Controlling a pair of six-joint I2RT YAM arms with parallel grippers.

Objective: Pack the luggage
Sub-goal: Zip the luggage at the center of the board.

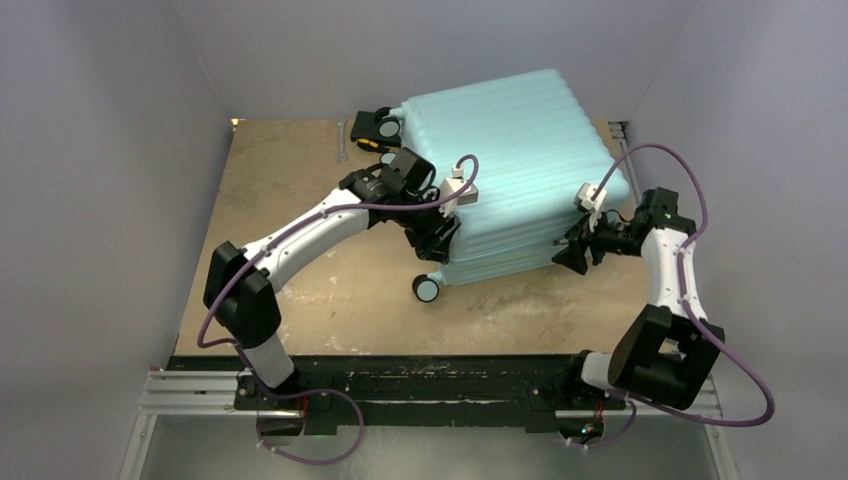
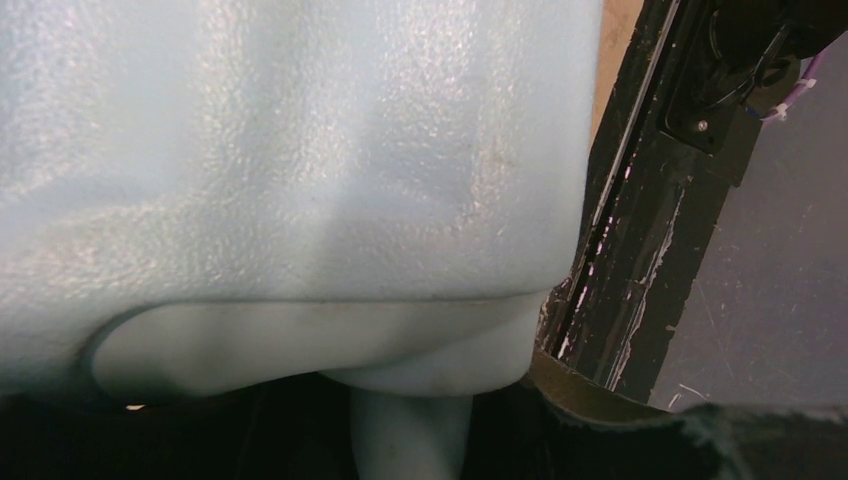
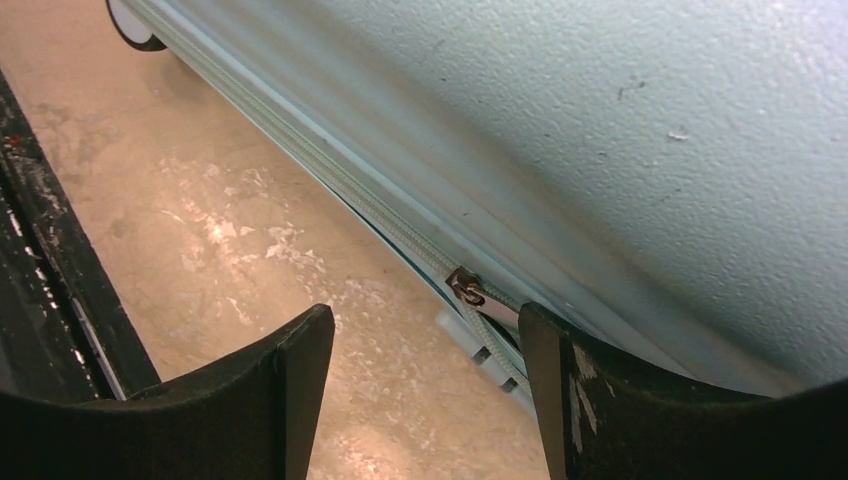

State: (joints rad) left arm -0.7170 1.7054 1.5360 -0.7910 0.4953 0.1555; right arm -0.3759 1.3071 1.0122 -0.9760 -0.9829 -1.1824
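Luggage: the luggage (image 1: 510, 170) is lying closed on the table (image 1: 290, 190), toward the far right, with its ribbed shell facing up. One wheel (image 1: 427, 288) is sticking out at its near left corner.
Left gripper: the left gripper (image 1: 440, 228) is sitting right at the near left corner of the luggage, just above that wheel. In the left wrist view the pale shell is filling almost the whole picture and the fingers are lost in shadow, so I cannot tell how wide it is standing or whether it is gripping anything.
Right gripper: the right gripper (image 1: 572, 252) is hanging at the near right side of the luggage, well above the table. Its fingers (image 3: 295, 390) are standing well apart and holding nothing.
Zipper pull: the zipper pull (image 3: 468, 290) is resting on the zipper line along the side, between the two fingers and closer to the one on the luggage side.
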